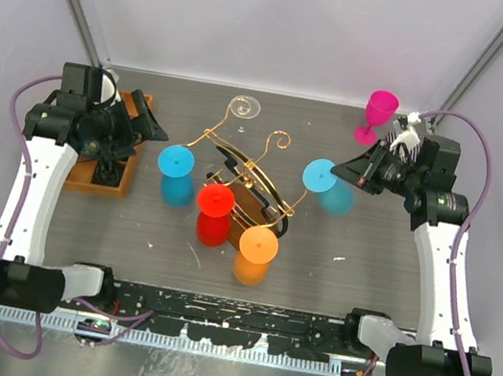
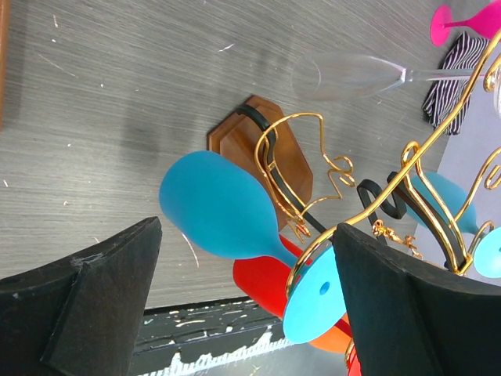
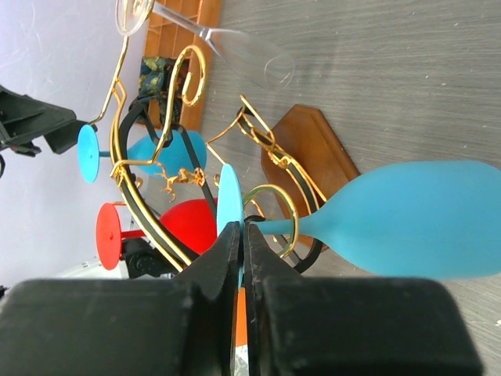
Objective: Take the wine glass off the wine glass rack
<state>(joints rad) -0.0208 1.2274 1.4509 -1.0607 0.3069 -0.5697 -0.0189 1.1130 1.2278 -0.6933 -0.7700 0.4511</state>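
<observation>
The wine glass rack, gold scrolled wire on a brown wooden base, stands mid-table. Glasses hang upside down from it: a blue one on the right, a blue one on the left, a red one, an orange one and a clear one. My right gripper is shut on the foot disc of the right blue wine glass, whose stem still passes through a gold ring. My left gripper is open, apart from the left blue glass.
A pink glass stands upright at the back right beside a striped cloth. An orange compartment tray sits at the left under my left arm. Grey walls close in the back and sides.
</observation>
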